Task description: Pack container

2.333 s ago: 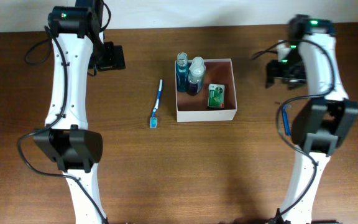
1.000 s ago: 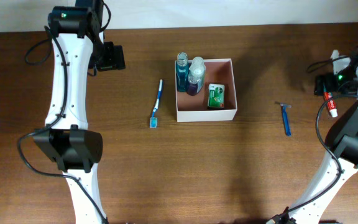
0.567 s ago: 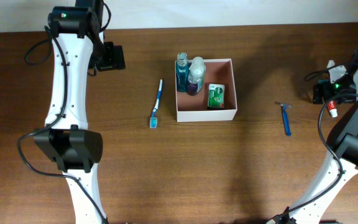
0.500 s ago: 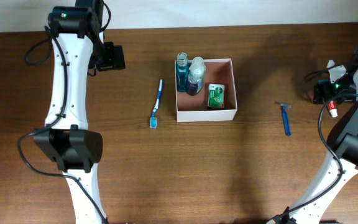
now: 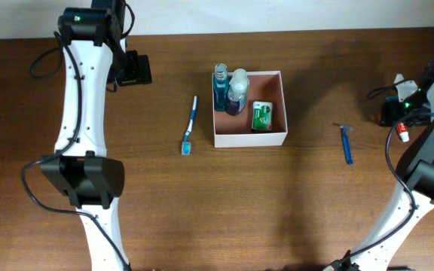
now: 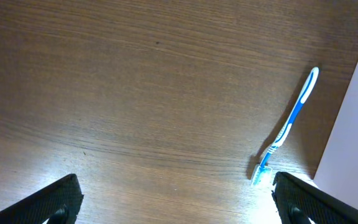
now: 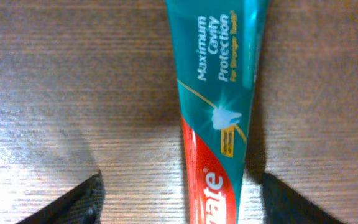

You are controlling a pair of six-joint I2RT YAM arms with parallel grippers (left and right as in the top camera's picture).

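Observation:
The container (image 5: 249, 138), a square white-walled box with a pinkish inside, stands at the table's middle and holds two bottles (image 5: 230, 90) and a green packet (image 5: 261, 115). A blue toothbrush (image 5: 190, 124) lies left of it and also shows in the left wrist view (image 6: 288, 127). A blue razor (image 5: 346, 143) lies to the right. My right gripper (image 5: 395, 113) is open at the far right, low over a toothpaste tube (image 7: 219, 112) that lies between its fingers (image 7: 180, 186). My left gripper (image 5: 130, 69) is open and empty (image 6: 176, 205), far left of the box.
The box's white wall (image 6: 353, 137) shows at the right edge of the left wrist view. The table's back edge runs close behind both grippers. The toothpaste's white cap end (image 5: 403, 132) sticks out below the right gripper near the table's right edge.
My right arm has swung from beside the box to the far right and come down over the toothpaste tube. The left arm and the other things have not moved.

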